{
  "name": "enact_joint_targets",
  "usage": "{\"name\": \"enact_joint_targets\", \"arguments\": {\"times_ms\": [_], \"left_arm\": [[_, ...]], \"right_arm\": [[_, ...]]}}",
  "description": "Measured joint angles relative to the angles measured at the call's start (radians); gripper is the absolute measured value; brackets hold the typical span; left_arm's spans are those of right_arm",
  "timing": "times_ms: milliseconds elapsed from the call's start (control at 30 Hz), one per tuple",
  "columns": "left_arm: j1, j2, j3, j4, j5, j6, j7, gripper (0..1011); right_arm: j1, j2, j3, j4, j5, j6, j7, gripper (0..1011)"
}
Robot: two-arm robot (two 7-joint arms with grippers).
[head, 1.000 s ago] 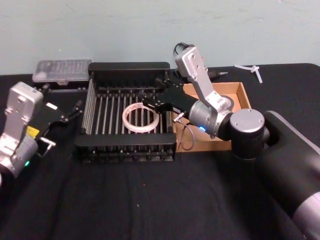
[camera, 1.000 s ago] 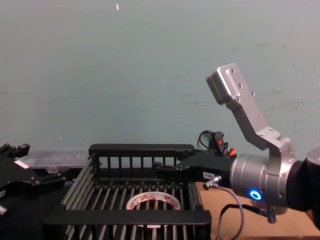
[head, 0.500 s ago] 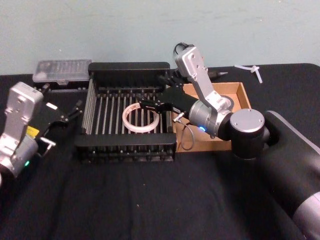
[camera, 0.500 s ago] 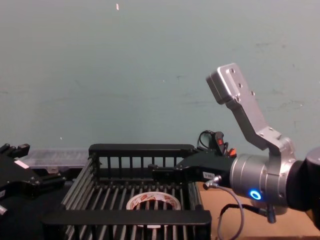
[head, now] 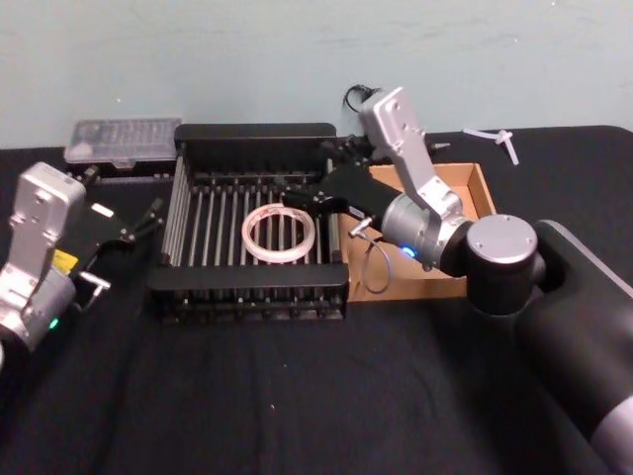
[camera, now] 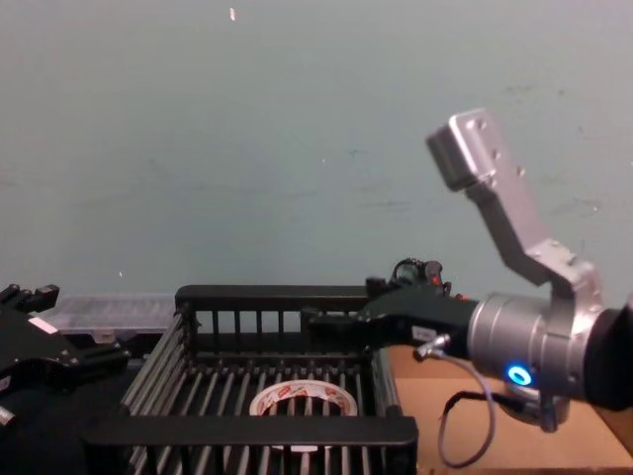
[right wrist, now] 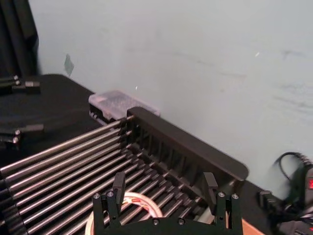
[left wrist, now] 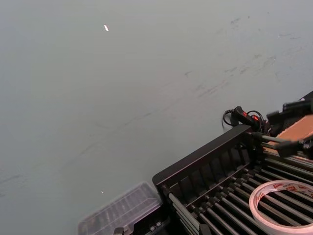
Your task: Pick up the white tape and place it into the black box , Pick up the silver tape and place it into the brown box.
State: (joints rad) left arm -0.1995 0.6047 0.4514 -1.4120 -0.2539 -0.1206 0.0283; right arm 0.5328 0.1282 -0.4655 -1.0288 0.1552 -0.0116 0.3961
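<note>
- While parked at the worktop's [head: 297, 396] left edge, left gripper [head: 148, 220]: jaws wide open.
- Black box [head: 255, 134], centre: white tape [head: 279, 234] lies flat on its slatted floor.
- Right gripper [right wrist: 165, 188], over the box's right side, above & just right of the tape: fingers spread wide, holding nothing.
- Brown box [head: 475, 183], touching the black box's right wall; silver tape hidden behind the right arm.

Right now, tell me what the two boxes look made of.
The black box: looks like matte black plastic rims, with glinting bars, possibly metal, across bottom and sides. The brown box: seems plain tan cardboard, with thin, dull, low walls.
</note>
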Motion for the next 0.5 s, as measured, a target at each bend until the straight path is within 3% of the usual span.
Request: {"name": "enact_joint_targets", "arguments": {"times_ms": [267,500], "left_arm": [[0.000,0.000,0.000,0.000,0.000,0.000,0.000,1001],[0.000,0.000,0.000,0.000,0.000,0.000,0.000,1001]], "right_arm": [[-0.057,0.031,0.051,-0.114,0.016,-0.001,-0.039,1002],[-0.119,0.064,0.119,-0.216,0.030,-0.004,-0.094,1002]]}}
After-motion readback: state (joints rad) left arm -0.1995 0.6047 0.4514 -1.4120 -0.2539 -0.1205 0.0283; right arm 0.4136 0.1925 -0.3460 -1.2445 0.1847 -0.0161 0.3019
